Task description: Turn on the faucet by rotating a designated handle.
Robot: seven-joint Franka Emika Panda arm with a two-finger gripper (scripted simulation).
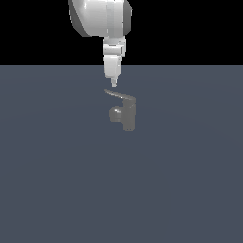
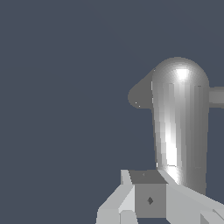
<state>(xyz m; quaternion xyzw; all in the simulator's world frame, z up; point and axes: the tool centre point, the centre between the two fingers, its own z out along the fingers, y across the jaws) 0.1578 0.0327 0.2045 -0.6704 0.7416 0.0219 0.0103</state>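
Closest to the wrist camera sat the pale, blocky fingers [image 2: 148, 199] of the hand [image 2: 144, 205], filling the lower edge of that picture with a small dark mark on the flat face between them. They looked drawn in close together there, and in the exterior view the hand [image 1: 113, 85] tapered to a single narrow tip, so it appeared pinched narrow with nothing held between the fingers.

Just beyond the fingers in the wrist view rose the shiny, dull-grey faucet [image 2: 179, 127], seen as a tall rounded cylinder with a bright highlight near its domed end. A darker stub projected from one side of it, and another short grey piece ran off the picture's edge on the other side; which of these was the spout and which the lever could not be told from that view.

In the exterior view the faucet [image 1: 127, 114] stood upright on the flat blue-grey surface [image 1: 57, 180], roughly in the middle of the scene and towards its far part. A rounded spout knob [image 1: 115, 114] bulged from the side of its body towards the exterior view's left. The handle [image 1: 115, 94], a thin, slightly curved lever, reached from the faucet's top towards the exterior view's left and tapered to a point.

The hand hung pointing straight down, its tip just above the handle's pointed end, with a sliver of gap visible between them. The white arm [image 1: 100, 16] bulked above against the black background.
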